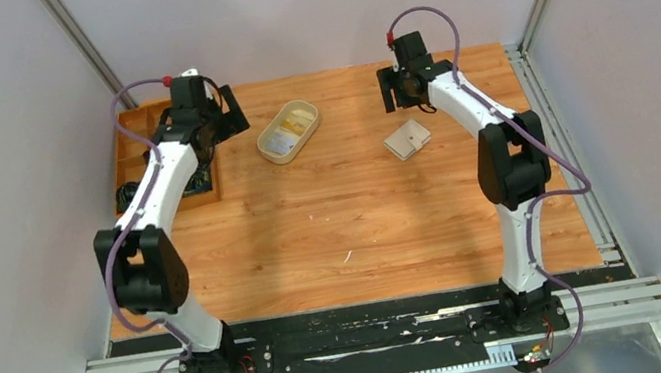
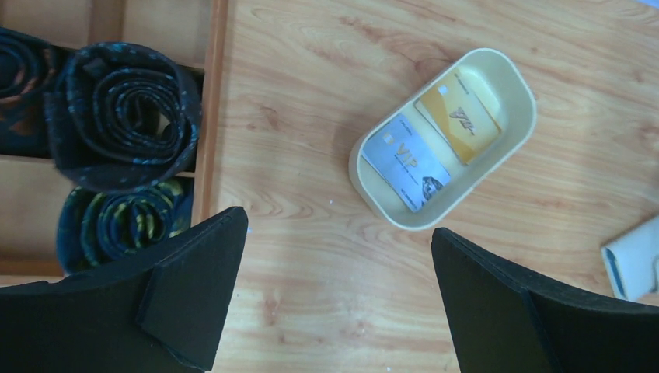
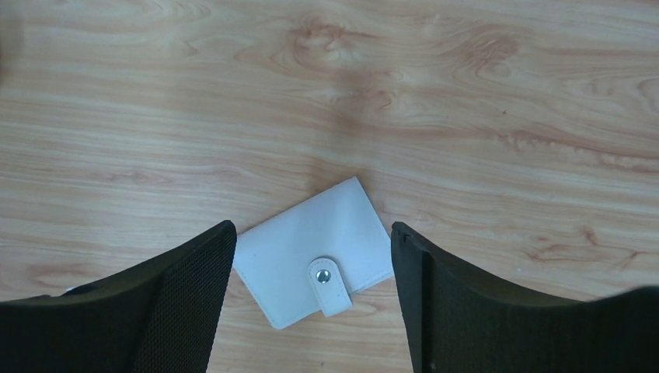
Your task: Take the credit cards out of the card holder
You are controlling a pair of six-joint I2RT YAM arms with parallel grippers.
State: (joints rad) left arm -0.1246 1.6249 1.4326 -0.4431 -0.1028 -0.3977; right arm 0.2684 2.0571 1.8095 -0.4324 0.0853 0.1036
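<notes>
Two credit cards point(image 2: 404, 159) fill the tray point(image 2: 513, 85), distinct only from left wrist.

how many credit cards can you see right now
2. A grey VIP card and a yellow-orange card lie side by side in the oval cream tray. The card holder lies snapped shut on the table, so more may be hidden inside.

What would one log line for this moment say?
card holder closed, on table; two credit cards in tray; left gripper open; right gripper open
</notes>
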